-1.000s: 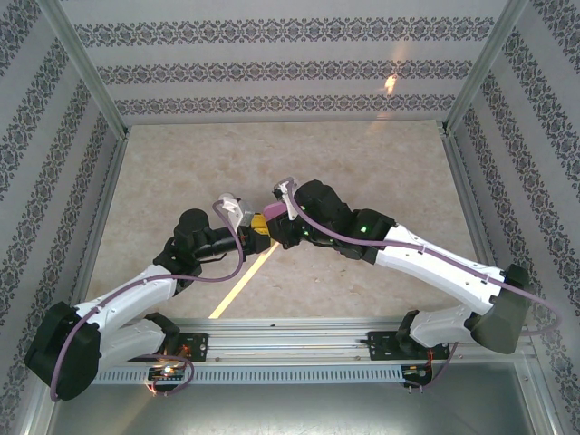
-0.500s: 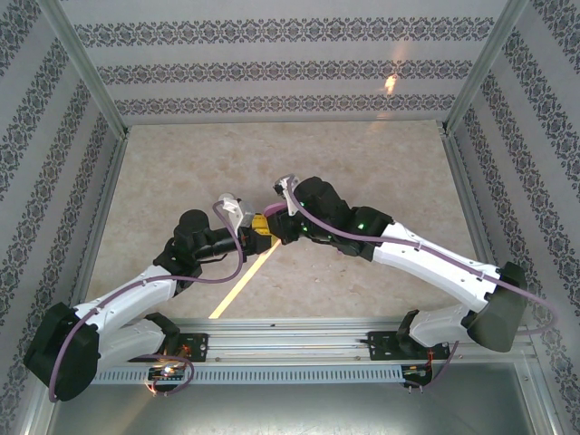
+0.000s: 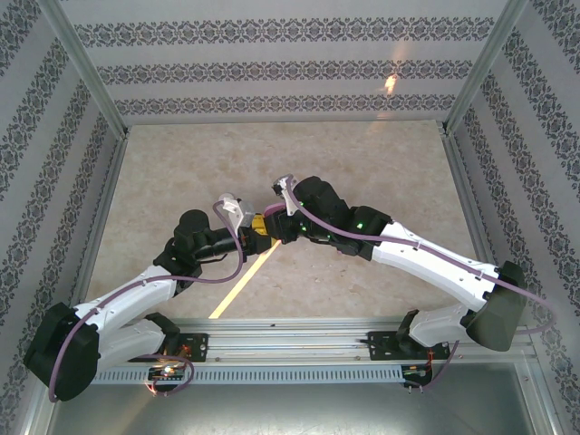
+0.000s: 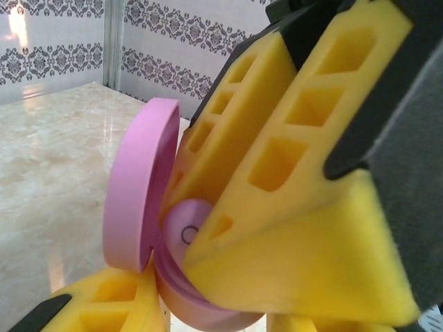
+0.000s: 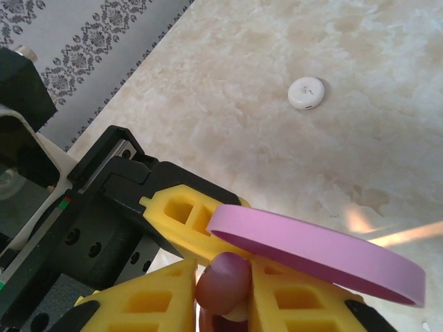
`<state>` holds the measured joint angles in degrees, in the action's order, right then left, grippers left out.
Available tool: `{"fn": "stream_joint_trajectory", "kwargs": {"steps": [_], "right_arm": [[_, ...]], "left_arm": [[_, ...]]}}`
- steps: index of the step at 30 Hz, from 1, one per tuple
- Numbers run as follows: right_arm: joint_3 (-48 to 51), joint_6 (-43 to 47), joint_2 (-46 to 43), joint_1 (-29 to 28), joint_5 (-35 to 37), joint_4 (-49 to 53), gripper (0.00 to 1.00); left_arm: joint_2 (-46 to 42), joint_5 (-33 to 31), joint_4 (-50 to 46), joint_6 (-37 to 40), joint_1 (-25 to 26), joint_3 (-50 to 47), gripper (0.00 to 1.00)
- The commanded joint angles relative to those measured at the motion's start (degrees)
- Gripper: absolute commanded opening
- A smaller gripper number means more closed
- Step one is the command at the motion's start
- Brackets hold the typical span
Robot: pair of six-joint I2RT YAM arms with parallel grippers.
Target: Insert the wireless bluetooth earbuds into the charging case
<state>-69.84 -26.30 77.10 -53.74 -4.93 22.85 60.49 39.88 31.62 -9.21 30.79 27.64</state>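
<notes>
My left gripper (image 3: 257, 225) is shut on the base of a pink charging case (image 4: 208, 315), holding it above the table. Its round lid (image 4: 135, 200) stands open. My right gripper (image 3: 275, 227) meets it from the right, partly open around a purple earbud (image 5: 225, 277). The earbud sits between the right gripper's yellow fingers (image 5: 149, 304), just under the lid (image 5: 318, 252). In the left wrist view the earbud (image 4: 183, 225), marked with a small ring, rests against the inside of the case base. The right gripper's yellow fingers (image 4: 277, 180) are around it. The other earbuds are out of view.
A small white round piece (image 5: 306, 93) lies on the marble tabletop (image 5: 228, 83) beyond the grippers; I cannot tell whether it is a case or an earbud. Patterned walls (image 3: 290, 63) enclose the table on three sides. A yellow light streak (image 3: 237, 288) crosses the near tabletop.
The right gripper has moved only slightly, and the pink case still shows from above. The left arm has barely moved.
</notes>
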Motion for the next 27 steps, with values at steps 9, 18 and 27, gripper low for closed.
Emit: {"fn": "stream_joint_trajectory", "kwargs": {"steps": [9, 18, 27], "right_arm": [[1.1, -0.3, -1.0, 0.4, 2.3, 2.2, 0.27], [1.1, -0.2, -2.1, 0.4, 3.5, 3.4, 0.31], [1.1, -0.9, -3.1, 0.6, 3.8, 3.8, 0.34]], "left_arm": [[-0.5, 0.2, 2.1, 0.3, 0.8, 3.0, 0.04], [-0.6, -0.2, 1.9, 0.5, 0.8, 2.9, 0.04], [-0.1, 0.2, 2.1, 0.1, 0.9, 3.0, 0.04]]}}
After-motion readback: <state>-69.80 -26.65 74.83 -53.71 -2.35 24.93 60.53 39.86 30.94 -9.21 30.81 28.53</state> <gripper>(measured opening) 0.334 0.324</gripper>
